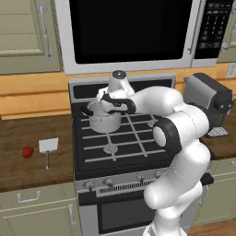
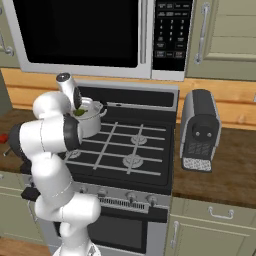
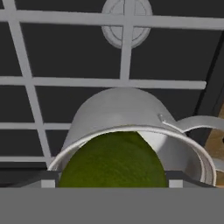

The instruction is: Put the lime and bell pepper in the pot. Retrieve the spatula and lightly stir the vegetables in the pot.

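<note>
The white arm is reaching over the black gas stove, its jaws hanging above the shiny steel cylindrical pot with black side handles, which is sitting on the rear left burner. In the hand view the small round green lime is bulging between the two dark finger tips, seemingly pinched, right over the pot's open mouth; the grey band is cutting off its lower half and most of the fingers. In the right base view the lime is showing as a green speck at the rim, with a dark finger of the jaws showing beside it. At nine o'clock from the stove, on the brown wooden counter, the small red lumpy bell pepper is lying just beside the white-bladed, grey-handled spatula.
</note>
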Motion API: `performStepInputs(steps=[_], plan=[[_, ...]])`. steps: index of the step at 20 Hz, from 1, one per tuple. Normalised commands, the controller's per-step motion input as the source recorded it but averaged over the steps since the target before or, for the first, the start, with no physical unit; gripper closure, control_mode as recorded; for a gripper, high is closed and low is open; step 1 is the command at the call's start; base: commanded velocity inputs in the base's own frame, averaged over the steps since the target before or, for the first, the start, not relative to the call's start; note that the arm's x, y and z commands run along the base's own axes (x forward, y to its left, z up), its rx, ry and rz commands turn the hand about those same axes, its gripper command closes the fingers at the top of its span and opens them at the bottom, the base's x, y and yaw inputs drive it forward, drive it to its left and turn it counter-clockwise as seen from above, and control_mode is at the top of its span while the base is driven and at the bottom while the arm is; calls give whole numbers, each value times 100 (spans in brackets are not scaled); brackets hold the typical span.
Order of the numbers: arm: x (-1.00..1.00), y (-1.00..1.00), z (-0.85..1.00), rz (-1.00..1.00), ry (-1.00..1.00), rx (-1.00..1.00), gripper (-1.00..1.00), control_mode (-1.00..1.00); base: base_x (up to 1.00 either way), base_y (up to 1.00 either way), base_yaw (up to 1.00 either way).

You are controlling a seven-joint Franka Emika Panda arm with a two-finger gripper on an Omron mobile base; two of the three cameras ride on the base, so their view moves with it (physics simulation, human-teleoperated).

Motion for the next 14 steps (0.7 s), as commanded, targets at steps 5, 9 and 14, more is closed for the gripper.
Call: performStepInputs(steps=[5, 9, 14], plan=[[33, 9, -22, 1, 0, -1, 100, -100, 0, 0, 0], [25, 8, -24, 1, 0, 0, 100, -100, 0, 0, 0], [17, 2, -5, 0, 0, 0, -100, -100, 0, 0, 0]])
